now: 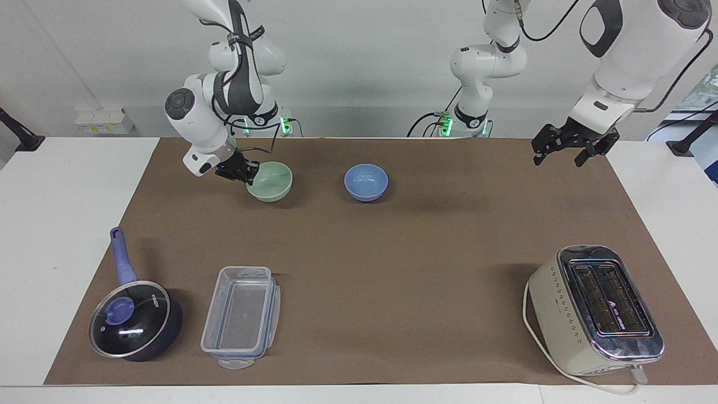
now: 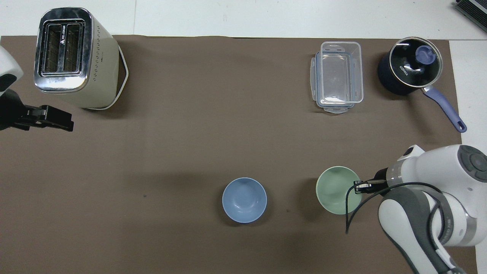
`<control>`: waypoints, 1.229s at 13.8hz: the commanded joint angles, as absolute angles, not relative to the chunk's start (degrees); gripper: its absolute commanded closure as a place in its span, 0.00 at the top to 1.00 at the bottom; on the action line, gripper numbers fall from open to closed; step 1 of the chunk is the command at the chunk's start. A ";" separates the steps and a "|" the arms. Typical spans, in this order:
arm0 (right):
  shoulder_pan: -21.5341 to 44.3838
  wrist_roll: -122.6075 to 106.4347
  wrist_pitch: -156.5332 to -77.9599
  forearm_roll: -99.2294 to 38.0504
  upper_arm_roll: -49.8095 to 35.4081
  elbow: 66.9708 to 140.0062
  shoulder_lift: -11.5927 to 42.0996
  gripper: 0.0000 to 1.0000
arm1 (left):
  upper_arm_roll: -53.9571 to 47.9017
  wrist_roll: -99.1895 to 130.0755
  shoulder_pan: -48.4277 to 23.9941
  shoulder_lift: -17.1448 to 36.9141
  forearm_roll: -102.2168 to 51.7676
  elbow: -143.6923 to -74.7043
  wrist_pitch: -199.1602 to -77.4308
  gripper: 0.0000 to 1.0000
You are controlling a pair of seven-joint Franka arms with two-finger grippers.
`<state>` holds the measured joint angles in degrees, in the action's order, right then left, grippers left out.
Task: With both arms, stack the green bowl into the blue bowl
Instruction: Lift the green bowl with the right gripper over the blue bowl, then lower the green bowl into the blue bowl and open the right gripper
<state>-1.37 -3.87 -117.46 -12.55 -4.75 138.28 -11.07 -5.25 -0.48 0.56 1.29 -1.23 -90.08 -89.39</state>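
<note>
The right gripper [image 1: 247, 171] is clamped on the rim of the green bowl [image 1: 271, 180], at the edge toward the right arm's end of the table, and carries it raised just off the brown mat [image 1: 392, 252], judging by the shadow under it. The blue bowl [image 1: 366, 182] sits upright and empty on the mat beside it, toward the left arm's end, apart from it. The left gripper [image 1: 566, 147] waits with fingers spread, holding nothing, over the mat's edge at its own end. The green bowl appears rigid, light and smooth-glazed, so likely slippery; a one-sided rim pinch invites tilting. A deep bite over the rim seems the sound hold.
</note>
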 commanded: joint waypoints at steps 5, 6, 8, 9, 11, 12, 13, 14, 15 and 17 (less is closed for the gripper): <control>15.89 17.90 -116.45 -14.59 -5.01 134.83 -12.92 0.00 | -5.80 0.09 1.23 1.41 -0.44 -89.65 -89.21 1.00; 17.47 19.41 -117.24 -14.59 -5.01 134.39 -12.75 0.00 | -5.80 0.09 1.23 1.41 -0.44 -89.65 -89.21 1.00; 20.12 20.82 -119.52 -15.98 -5.01 134.38 -12.04 0.00 | -5.80 0.09 1.23 1.41 -0.44 -89.65 -89.21 1.00; 20.56 20.92 -119.71 -17.21 -5.01 134.38 -11.95 0.00 | -5.80 0.09 1.23 1.41 -0.44 -89.65 -89.21 1.00; 21.96 23.01 -121.01 -17.93 -6.58 134.38 -10.12 0.00 | -5.80 0.09 1.23 1.41 -0.44 -89.65 -89.21 1.00; 23.45 26.07 -123.03 -17.93 -6.94 134.38 -9.32 0.00 | -5.80 0.09 1.14 1.41 -0.44 -89.65 -89.21 1.00; 25.21 28.02 -124.96 -17.93 -6.94 134.21 -8.36 0.00 | -5.80 0.09 1.23 1.41 -0.44 -89.65 -89.21 1.00; 25.83 28.47 -125.68 -17.93 -6.94 134.12 -7.31 0.00 | -5.80 0.09 1.23 1.41 -0.44 -89.65 -89.21 1.00; 25.93 28.56 -125.94 -17.93 -6.94 134.21 -6.51 0.00 | -5.80 0.09 1.23 1.41 -0.44 -89.65 -89.21 1.00; 25.93 28.30 -126.12 -17.93 -6.94 134.12 -5.54 0.00 | -5.89 0.09 1.23 1.41 -0.44 -89.65 -89.21 1.00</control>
